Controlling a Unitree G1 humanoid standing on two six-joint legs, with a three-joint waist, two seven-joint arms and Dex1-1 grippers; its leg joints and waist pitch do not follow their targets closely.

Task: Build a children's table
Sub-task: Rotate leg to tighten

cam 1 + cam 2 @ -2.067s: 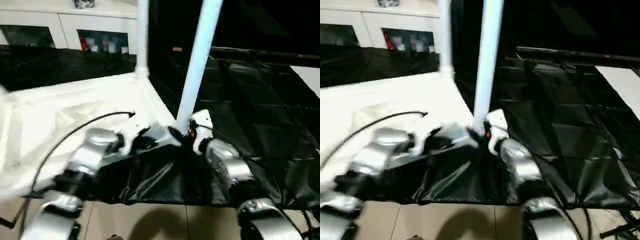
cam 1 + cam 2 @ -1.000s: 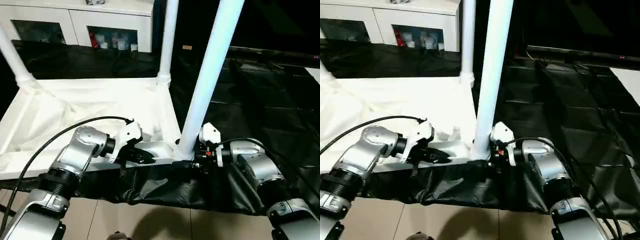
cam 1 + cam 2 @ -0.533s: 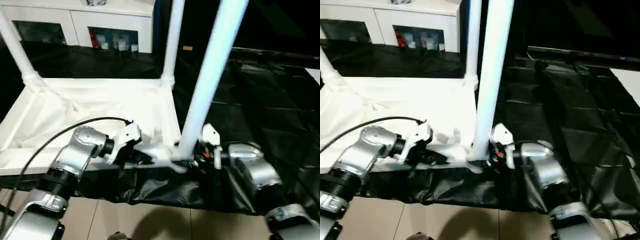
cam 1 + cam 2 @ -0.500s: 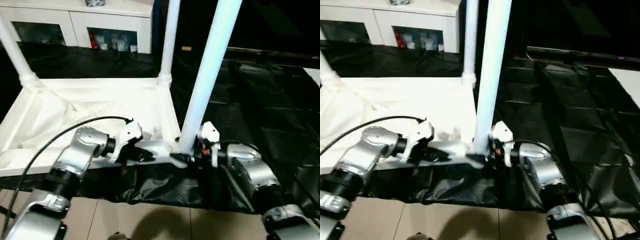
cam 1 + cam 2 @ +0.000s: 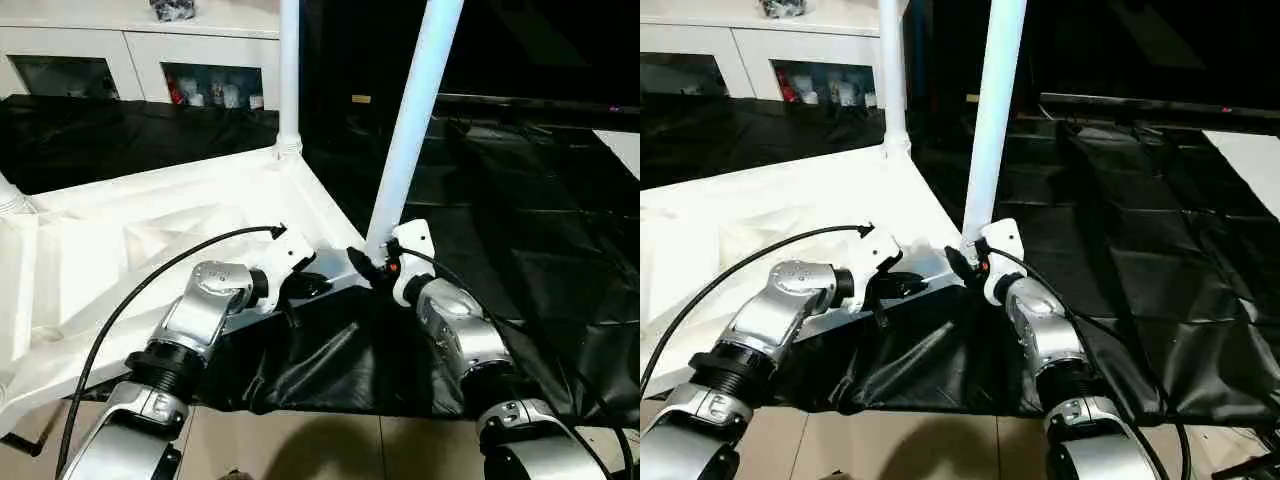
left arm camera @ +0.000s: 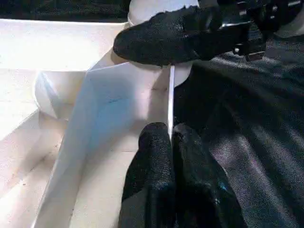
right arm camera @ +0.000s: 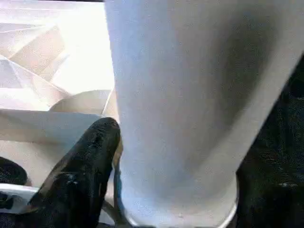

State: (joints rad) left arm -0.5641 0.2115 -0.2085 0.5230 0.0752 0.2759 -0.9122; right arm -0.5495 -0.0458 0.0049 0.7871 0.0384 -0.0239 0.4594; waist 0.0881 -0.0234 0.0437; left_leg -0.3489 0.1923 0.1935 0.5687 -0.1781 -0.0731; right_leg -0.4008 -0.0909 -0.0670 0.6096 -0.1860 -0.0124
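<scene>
The white children's table lies upside down on the black-covered work table, its underside (image 5: pixel 150 230) facing up. Its legs stand upright: a near one (image 5: pixel 410 130) at the corner in front of me, a far one (image 5: pixel 289 70), and another's base (image 5: pixel 8 200) at the left edge. My left gripper (image 5: pixel 318 285) is shut on the thin rim (image 6: pixel 169 95) of the top, just beside that near corner. My right gripper (image 5: pixel 372 268) grips the near leg's flared base (image 7: pixel 175 118); one black finger (image 7: pixel 85 166) presses its side, the other is hidden behind it.
A white cabinet (image 5: pixel 150 60) with glass doors stands behind the work table. Crumpled black cover (image 5: pixel 520 250) spreads to the right and hangs over the front edge above the tiled floor (image 5: pixel 300 445). A black cable (image 5: pixel 150 280) loops from my left forearm.
The camera has moved. Both grippers keep their holds, and the corner they hold has swung away from me, so the top's near edge now runs slanted instead of straight across.
</scene>
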